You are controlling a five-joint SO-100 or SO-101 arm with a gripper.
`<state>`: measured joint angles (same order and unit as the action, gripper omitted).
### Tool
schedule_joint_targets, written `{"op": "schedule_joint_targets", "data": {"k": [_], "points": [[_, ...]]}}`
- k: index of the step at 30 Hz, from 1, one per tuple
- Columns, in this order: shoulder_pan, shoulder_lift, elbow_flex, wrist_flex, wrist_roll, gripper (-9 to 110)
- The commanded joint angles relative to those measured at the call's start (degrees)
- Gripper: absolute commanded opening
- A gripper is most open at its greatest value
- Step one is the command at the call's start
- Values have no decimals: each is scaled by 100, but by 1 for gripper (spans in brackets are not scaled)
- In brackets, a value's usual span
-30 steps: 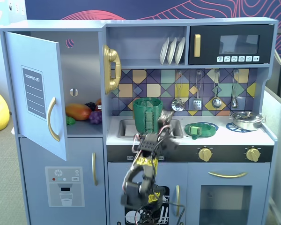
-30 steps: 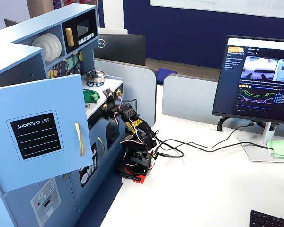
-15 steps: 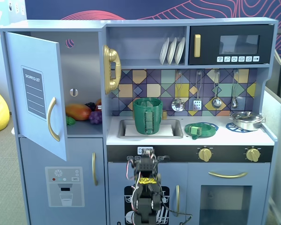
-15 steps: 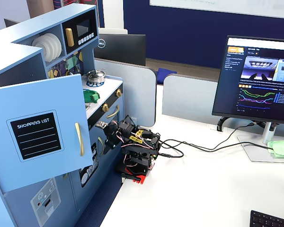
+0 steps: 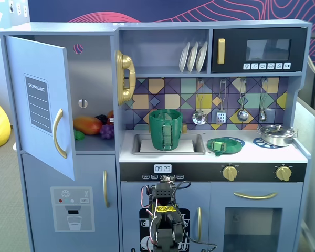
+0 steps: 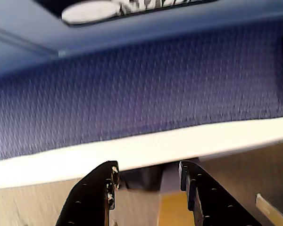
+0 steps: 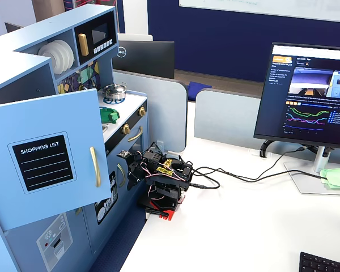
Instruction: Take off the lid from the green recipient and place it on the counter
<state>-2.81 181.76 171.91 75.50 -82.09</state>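
Two fingers [image 6: 112, 181] stand slightly apart, empty, on the arm [image 7: 161, 184] folded low below the counter [image 5: 241, 153].

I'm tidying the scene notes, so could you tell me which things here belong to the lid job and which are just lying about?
Part of the job:
- green recipient, standing in the sink
- lid, already lying on the counter
- gripper, empty, folded low in front of the kitchen

Just lying about:
- steel pot
- plates
- hanging utensils
- toy fruit
- gold phone
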Motion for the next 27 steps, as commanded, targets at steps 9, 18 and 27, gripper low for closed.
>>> {"op": "schedule_joint_targets", "data": {"k": [9, 18, 27], "points": [[-167, 26, -18, 1222, -439, 6], [-132, 26, -18, 1222, -431, 7], [-132, 26, -18, 1222, -431, 7]]}}
